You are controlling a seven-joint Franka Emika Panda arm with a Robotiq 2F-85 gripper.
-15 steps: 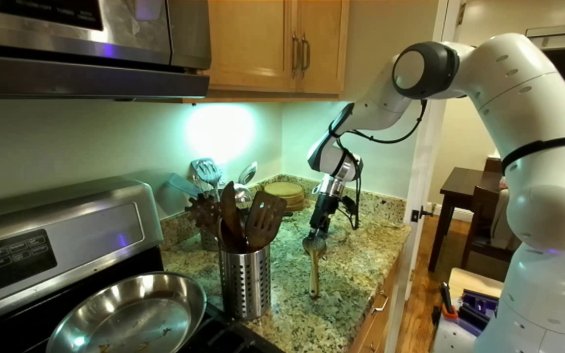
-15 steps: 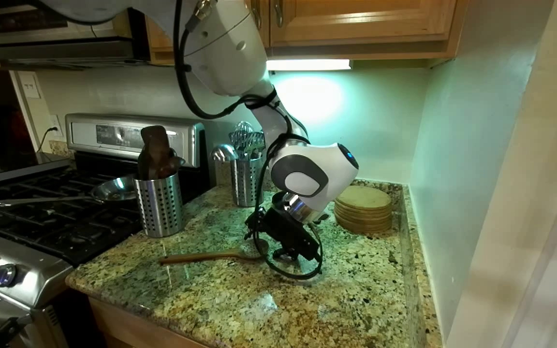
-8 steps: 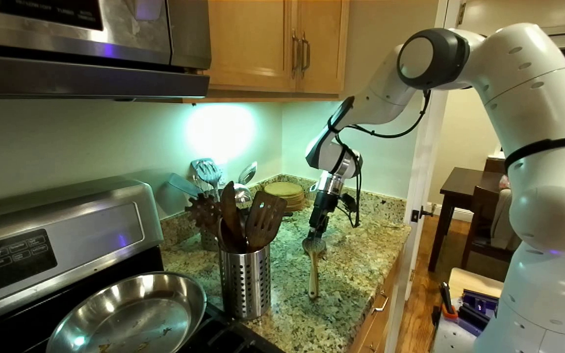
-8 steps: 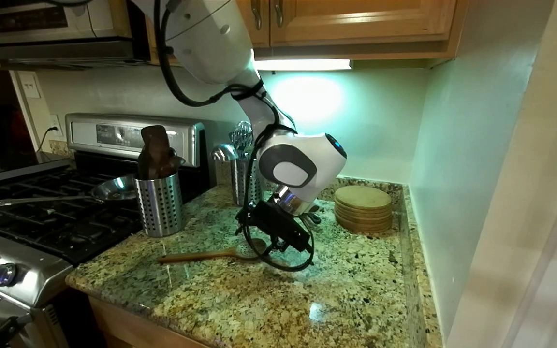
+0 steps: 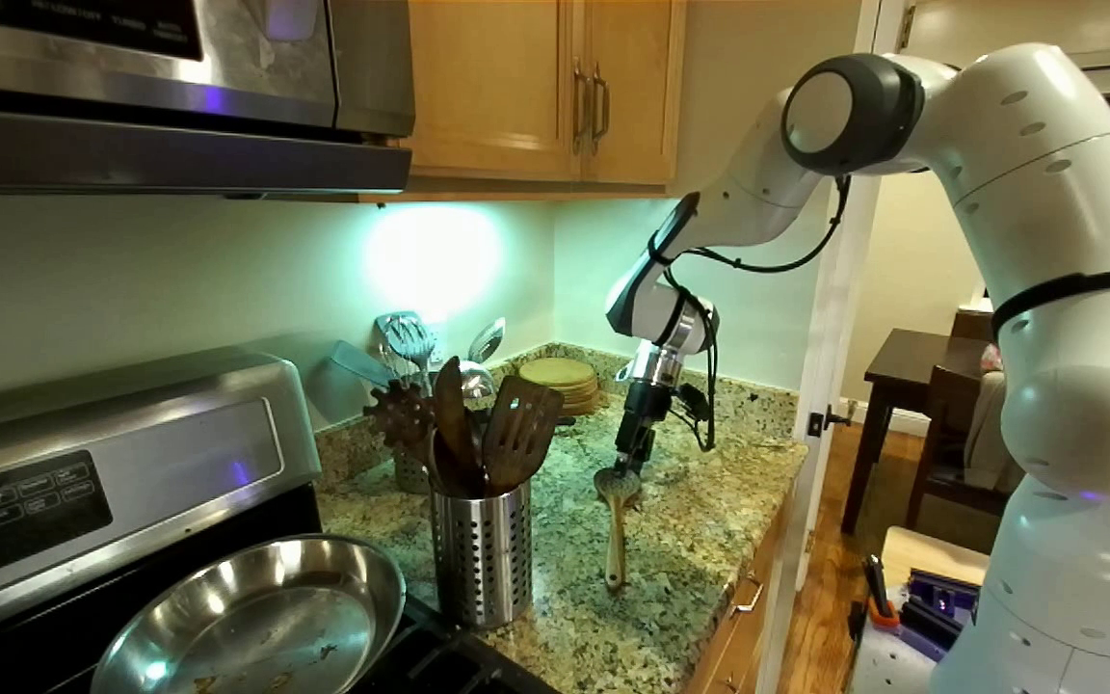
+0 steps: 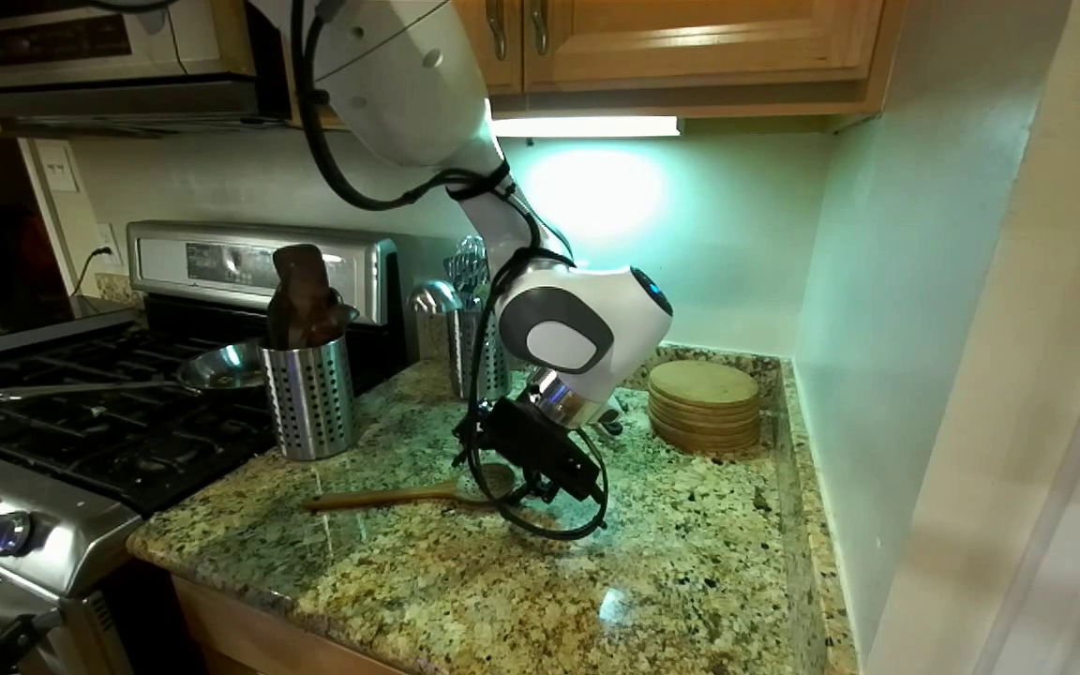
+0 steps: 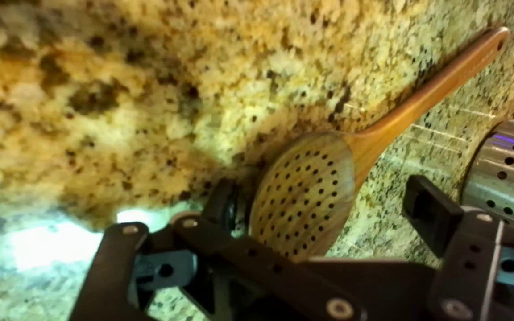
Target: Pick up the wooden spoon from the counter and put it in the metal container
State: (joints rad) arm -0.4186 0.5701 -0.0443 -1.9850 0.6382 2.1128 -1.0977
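a kitchen corner, with a speckled tan, brown and black granite tabletop (image 5: pixel 709 501) running back to two walls. nearest, at the left of an exterior view, a steel frying pan (image 5: pixel 276 617) sits on the black stove top (image 6: pixel 127 441). just beyond it, on the tabletop beside the stove, the metal container (image 5: pixel 482 559) stands upright, a perforated cylinder with dark wooden utensils (image 5: pixel 521 434) bunched inside. to its right and a little farther on, the wooden spoon (image 7: pixel 364 151) lies on the tabletop, apart from the container, its handle toward the viewer and its bowl, pierced with small holes, at the far end. the tool (image 7: pixel 324 205) is down at that bowl with its fingers apart; in the wrist view the bowl shows between them, one finger just beside its edge, the other clear of it across bare granite. whether the closer finger touches the wood i cannot tell. the white arm (image 5: pixel 1037 212) reaches in from the right. farther back, a second steel cylinder (image 6: pixel 495 366) holds a ladle (image 6: pixel 435 297) and whisks (image 6: pixel 467 262), and a stack of flat round tan pieces (image 6: pixel 704 412) sits near the corner. behind, the wall (image 5: pixel 603 270) glows greenish under wooden cabinets (image 5: pixel 497 87).
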